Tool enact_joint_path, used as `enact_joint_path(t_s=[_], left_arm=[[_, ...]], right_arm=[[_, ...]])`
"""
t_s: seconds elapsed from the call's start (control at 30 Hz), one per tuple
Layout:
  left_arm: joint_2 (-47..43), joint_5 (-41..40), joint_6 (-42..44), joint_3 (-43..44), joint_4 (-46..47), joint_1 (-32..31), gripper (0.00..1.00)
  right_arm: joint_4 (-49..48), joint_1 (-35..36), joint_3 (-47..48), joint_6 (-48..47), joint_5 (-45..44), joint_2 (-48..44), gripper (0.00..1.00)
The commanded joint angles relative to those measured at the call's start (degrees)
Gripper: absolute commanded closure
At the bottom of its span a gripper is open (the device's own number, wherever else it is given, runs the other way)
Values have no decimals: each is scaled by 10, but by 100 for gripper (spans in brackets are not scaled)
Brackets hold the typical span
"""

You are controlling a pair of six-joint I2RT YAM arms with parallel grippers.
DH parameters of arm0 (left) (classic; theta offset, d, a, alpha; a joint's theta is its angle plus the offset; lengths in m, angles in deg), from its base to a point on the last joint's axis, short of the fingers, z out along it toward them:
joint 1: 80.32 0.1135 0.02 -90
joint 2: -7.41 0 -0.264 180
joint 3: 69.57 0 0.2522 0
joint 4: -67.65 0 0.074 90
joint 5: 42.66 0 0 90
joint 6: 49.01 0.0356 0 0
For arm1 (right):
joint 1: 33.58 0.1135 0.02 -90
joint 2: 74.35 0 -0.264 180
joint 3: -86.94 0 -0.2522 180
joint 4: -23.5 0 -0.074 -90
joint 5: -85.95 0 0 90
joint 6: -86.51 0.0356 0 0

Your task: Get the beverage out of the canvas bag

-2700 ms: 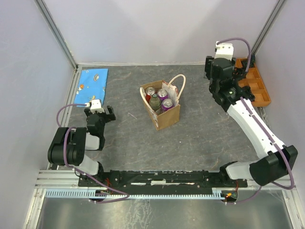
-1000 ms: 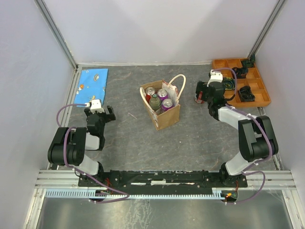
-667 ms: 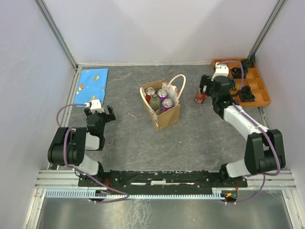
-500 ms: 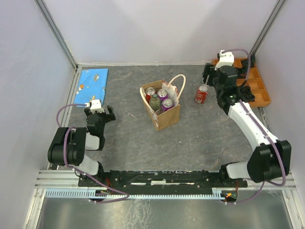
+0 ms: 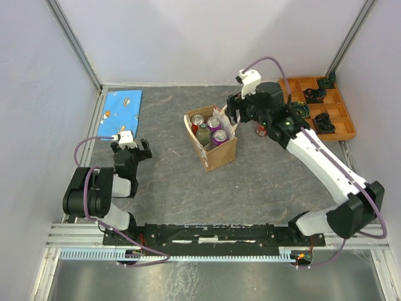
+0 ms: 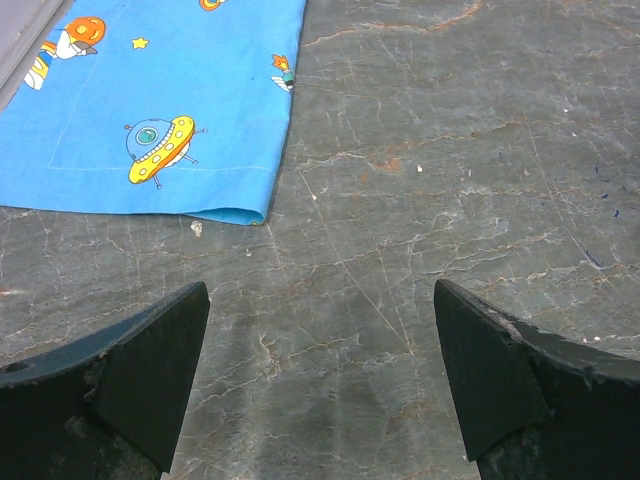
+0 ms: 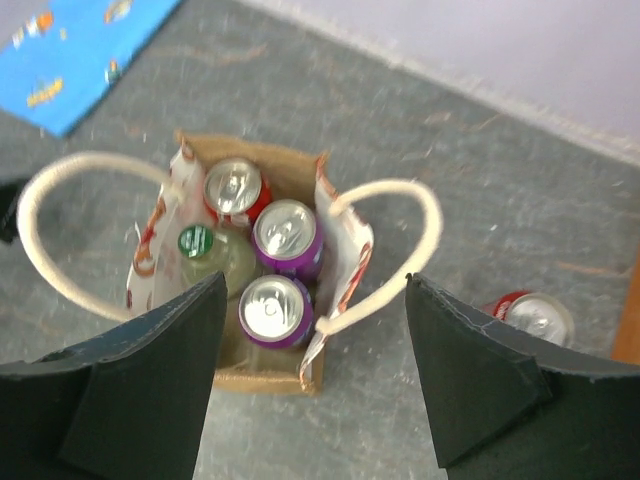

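Pale lilac walls (image 5: 188, 37) framed by aluminium posts close in a counter (image 5: 269, 188) of grey, stone-veined sheet, which shows fine scratches in the left wrist view. A canvas bag (image 5: 220, 153), boxy and tan-brown with a pale printed lining, stands upright near the counter's middle. From overhead the right arm crosses its far right corner and hides one cream loop handle. The right wrist view shows both handles (image 7: 425, 215) arching outward. Packed inside, upright and close together, are a red can (image 7: 232, 190), two purple cans (image 7: 288, 228) and a green-capped bottle (image 7: 203, 245). Only their tops show, and no label can be read. The right hand (image 7: 316, 290) hovers over the bag's far right side with its jaws spread wide and nothing between them. A second red can (image 7: 530, 315) stands on the counter to the right of the bag, apart from it. It is blurred in the wrist view and mostly covered by the arm from above. The left hand (image 6: 320, 295) hangs low over bare counter at the near left, jaws likewise parted and empty. Beyond it a blue cloth (image 6: 150, 110) printed with cartoon saucers lies flat, cut off by the frame edge. In the far right corner sits an orange compartment tray (image 5: 348, 133). The black items in it are too small to make out.
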Motion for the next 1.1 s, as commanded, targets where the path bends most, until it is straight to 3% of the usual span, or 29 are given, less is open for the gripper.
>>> enact_joint_path(t_s=[0.0,0.17,0.4,0.73,1.07], left_arm=[[-6,-6,25,11,19,-2,1],[-5,-7,25,11,18,-2,1],[-5,-6,25,11,18,-2,1],[-6,-7,25,11,19,-2,1],[-6,-6,25,11,19,-2,1]], right_arm=[[99,14,50,-24,58,60,19],[148,50,75,-58,65,117,19],[137,60,73,-59,77,160,17],[116,60,70,-55,36,230,4],[91,59,82,-57,-7,274,3]])
